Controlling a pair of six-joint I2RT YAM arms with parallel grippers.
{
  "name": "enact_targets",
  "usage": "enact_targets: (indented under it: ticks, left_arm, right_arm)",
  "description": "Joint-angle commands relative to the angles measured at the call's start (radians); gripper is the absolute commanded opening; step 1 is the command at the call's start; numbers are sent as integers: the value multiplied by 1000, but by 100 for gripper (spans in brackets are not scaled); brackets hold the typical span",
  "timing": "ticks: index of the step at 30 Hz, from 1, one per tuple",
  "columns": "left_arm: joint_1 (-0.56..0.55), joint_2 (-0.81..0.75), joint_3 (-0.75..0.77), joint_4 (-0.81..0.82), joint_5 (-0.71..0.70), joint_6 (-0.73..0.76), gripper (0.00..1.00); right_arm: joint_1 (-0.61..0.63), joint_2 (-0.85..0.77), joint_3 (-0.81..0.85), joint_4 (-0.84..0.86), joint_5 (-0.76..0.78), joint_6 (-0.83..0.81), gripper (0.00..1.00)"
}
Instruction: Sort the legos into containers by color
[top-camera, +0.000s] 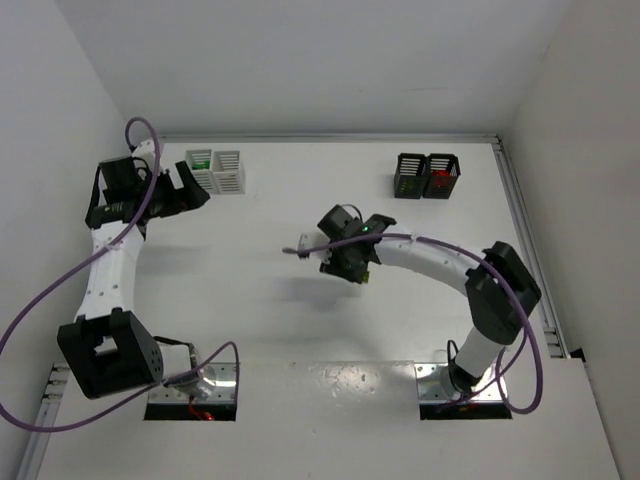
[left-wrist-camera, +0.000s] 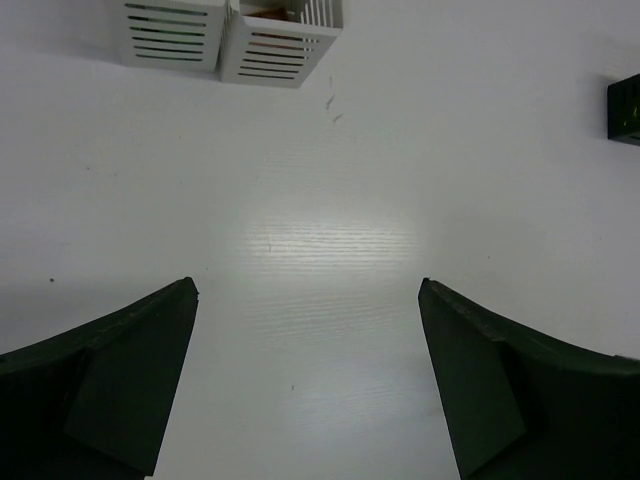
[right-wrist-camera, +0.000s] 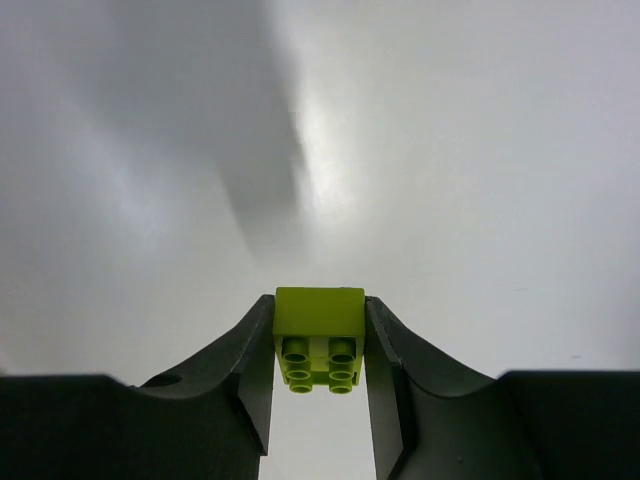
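The right claw pinches a lime green lego (studs toward the camera) above the worktop; the left claw gapes wide, holding nothing, near the white containers.

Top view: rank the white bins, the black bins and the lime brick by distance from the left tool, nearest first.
1. white bins: far left of the table, right beside the left tool.
2. lime brick: mid-table, clamped in the right tool.
3. black bins: far right, beyond the brick.
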Motion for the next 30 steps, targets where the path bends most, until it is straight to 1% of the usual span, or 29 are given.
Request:
enact_targets:
  ticks: [1, 3, 4, 6, 7, 8, 9, 10, 12, 13, 14, 16, 17, 22, 30]
  left_arm:
    - [-7, -69, -22, 99, -4, -14, 99]
    - [-7, -69, -22, 99, -4, -14, 99]
    - [-7, -69, -22, 99, -4, -14, 99]
    - [-7, -69, -22, 99, -4, -14, 99]
    - [-7, -69, -22, 99, -4, -14, 99]
    - [-7, -69, -22, 99, -4, -14, 99]
    - [-7, -60, -22, 99, -15, -14, 99]
    - [-7, -60, -22, 108, -25, -25, 99]
    - [-7, -51, -31, 118, -25, -37, 99]
    - [-7, -51, -31, 118, -25, -46, 99]
    - [-7, -51, -41, 118, -25, -58, 99]
    - [-7, -42, -50, 142, -25, -69, 99]
    - [-7, -42, -60, 142, -16, -80, 99]
    - [-7, -20, -84, 176, -16, -115, 99]
    - [-7, -11, -104, 210, 5, -124, 99]
  right_arm:
    - [-62, -54, 129, 144, 54, 97, 1]
    - [-105, -34, 171, 187, 85, 123, 0]
    - [-157, -2, 224, 211, 94, 143, 0]
    - [-220, 42, 294, 212, 94, 169, 0]
    - [-289, 67, 373, 212, 83, 194, 0]
    - [-328, 91, 416, 212, 57, 206, 0]
    - [-363, 154, 465, 196, 44, 221, 0]
    - [-436, 188, 569, 183, 33, 261, 0]
    - [-506, 257, 675, 138, -3, 304, 0]
    - [-538, 324, 779, 123, -13, 327, 0]
    - [-597, 355, 827, 97, -36, 368, 0]
    - [-641, 401, 931, 87, -49, 396, 0]
    - [-671, 430, 947, 87, -49, 414, 0]
    - [-721, 466, 958, 130, -78, 442, 0]
    - [-753, 524, 956, 158, -153, 499, 3]
